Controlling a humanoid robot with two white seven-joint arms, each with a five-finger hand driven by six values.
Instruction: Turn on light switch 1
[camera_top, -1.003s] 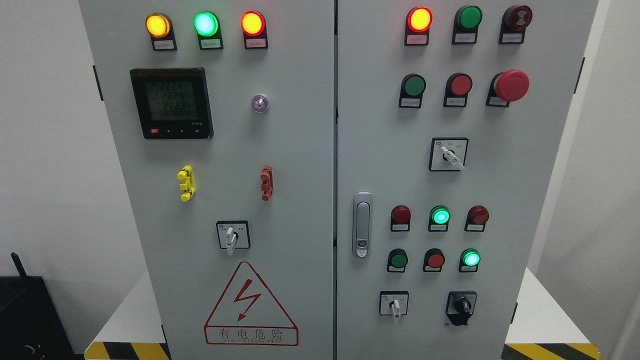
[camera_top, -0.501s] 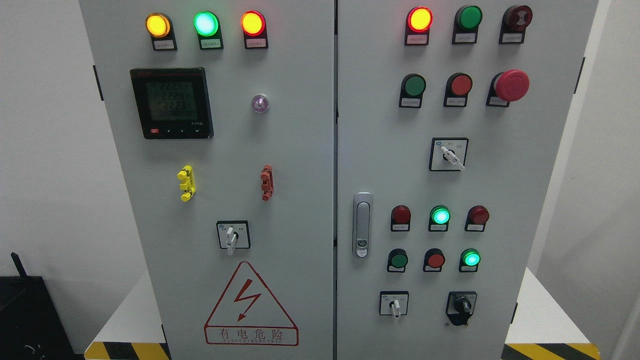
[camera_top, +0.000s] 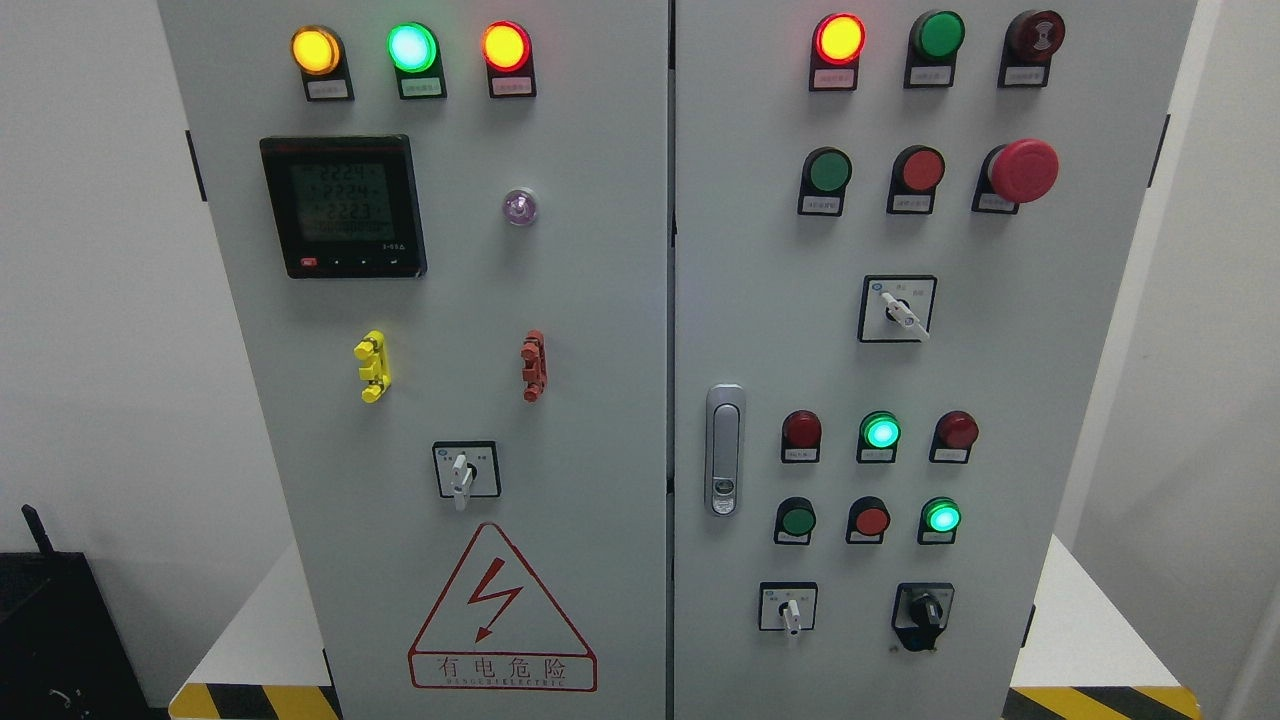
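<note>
Grey control cabinet (camera_top: 600, 300) with lit lamps fills the view; robot hand state cannot be told

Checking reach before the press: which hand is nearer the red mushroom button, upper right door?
Neither can be called: no hand or arm shows in the head view. The red mushroom button sits on the right door, untouched, with nothing near it.

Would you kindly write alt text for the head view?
A grey two-door electrical cabinet fills the view, covered in lit lamps, push buttons, rotary switches and a meter; a red warning triangle sits low on the left door. No robot hand shows.
</note>
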